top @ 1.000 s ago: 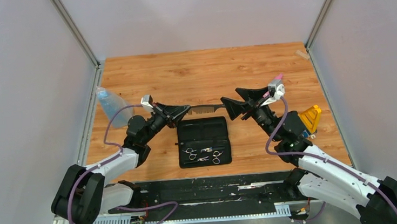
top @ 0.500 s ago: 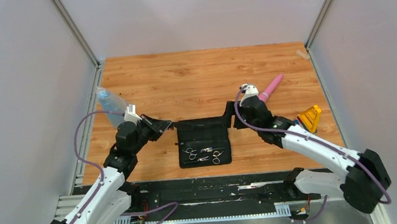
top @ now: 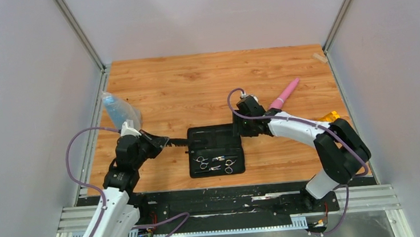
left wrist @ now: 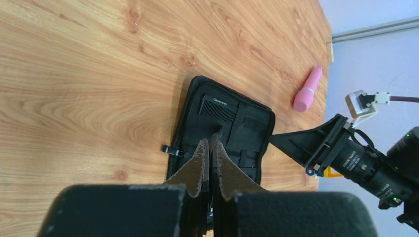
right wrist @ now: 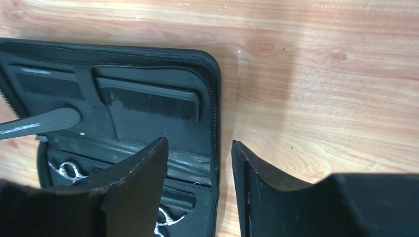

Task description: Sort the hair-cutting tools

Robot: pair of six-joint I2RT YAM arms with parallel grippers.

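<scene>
While the left hand [top: 164, 141] is pinched shut on a slim black comb (call it the gripped comb [top: 179, 142]), the right hand [top: 241, 126] has its fingers about half open with nothing between them. From the top view, an open black zip case [top: 236, 146] lies flat in the middle of the wooden table [top: 193, 80]. The gripped comb runs from the left hand across the case's left edge. The right wrist view shows its rounded handle end hanging over the left side of the case, just on the near side of the upper pockets. Both pockets have something in them: a left-pocket comb [right wrist: 49, 85] and a right-pocket comb [right wrist: 150, 102], each lying flat with its teeth toward the near side. In the near half of the case are the two silver scissors, the left scissors [top: 202, 163] and the right scissors [top: 229, 166], side by side. The right hand straddles the case's far right corner, one finger over the lining and the other over bare wood, though I can't tell if it's actually touching. A pink tapered tool [top: 284, 93] lies just past the right arm's wrist. A blue bottle [top: 116, 108] sits near the table's left edge, well apart from the case.
</scene>
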